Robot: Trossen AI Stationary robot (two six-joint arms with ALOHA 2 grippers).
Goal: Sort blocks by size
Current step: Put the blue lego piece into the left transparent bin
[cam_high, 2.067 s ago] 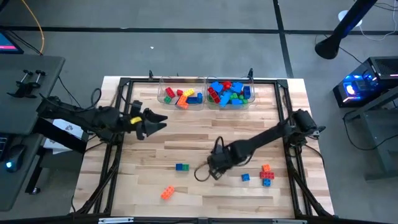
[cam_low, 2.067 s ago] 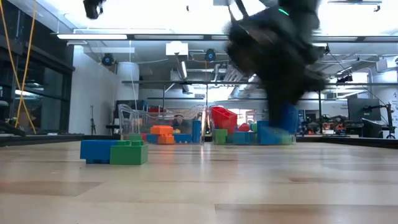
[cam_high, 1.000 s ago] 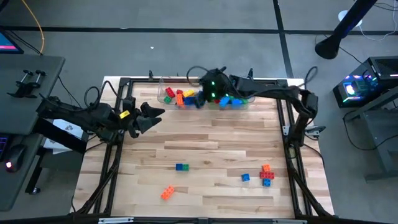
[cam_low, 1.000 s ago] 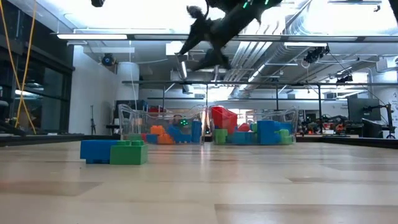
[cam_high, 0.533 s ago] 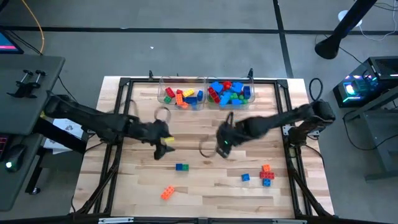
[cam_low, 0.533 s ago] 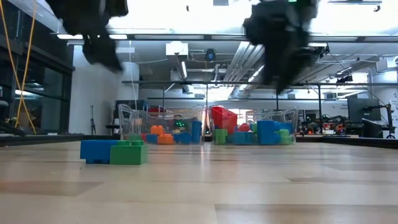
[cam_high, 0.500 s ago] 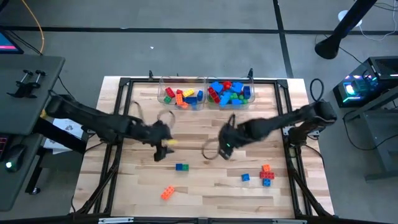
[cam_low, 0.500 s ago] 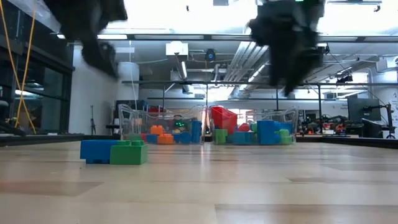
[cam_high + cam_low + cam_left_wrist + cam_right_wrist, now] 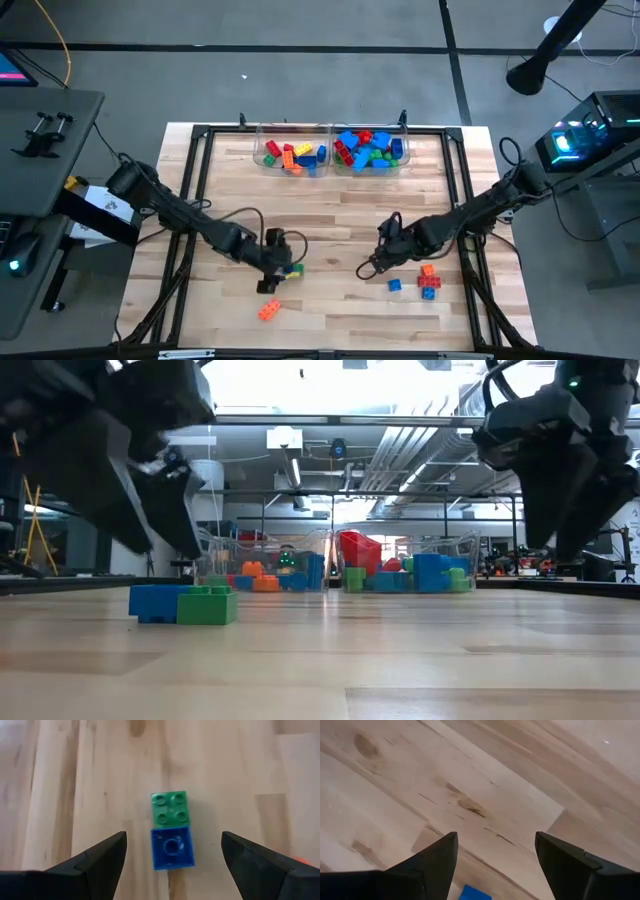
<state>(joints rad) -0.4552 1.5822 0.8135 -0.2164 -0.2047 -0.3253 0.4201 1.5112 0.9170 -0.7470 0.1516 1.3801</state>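
Observation:
An unjoined blue and green block pair (image 9: 292, 268) (image 9: 171, 831) lies flat on the table, the green one studs up, the blue one upside down. My left gripper (image 9: 278, 262) (image 9: 173, 839) hovers over it, open, one finger on each side, touching nothing. A small blue block (image 9: 394, 286) (image 9: 475, 894) lies near the table's right. My right gripper (image 9: 383, 258) (image 9: 496, 836) stands open just left of and above it, pointing steeply down. An orange and red block stack (image 9: 428, 280) lies right of the blue one. An orange block (image 9: 268, 311) lies near the front edge.
Two clear bins stand at the far edge: the left bin (image 9: 292, 155) with several mixed blocks, the right bin (image 9: 370, 150) with several mostly blue and green ones. A dark frame (image 9: 200, 135) runs round the tabletop. Bare wood lies between the arms.
My left gripper has swung from the table's left side toward the near edge and down, tipping downward over the blue and green pair. My right gripper has come from above the bins toward the near right and down, beside the small blue block. No block has moved.

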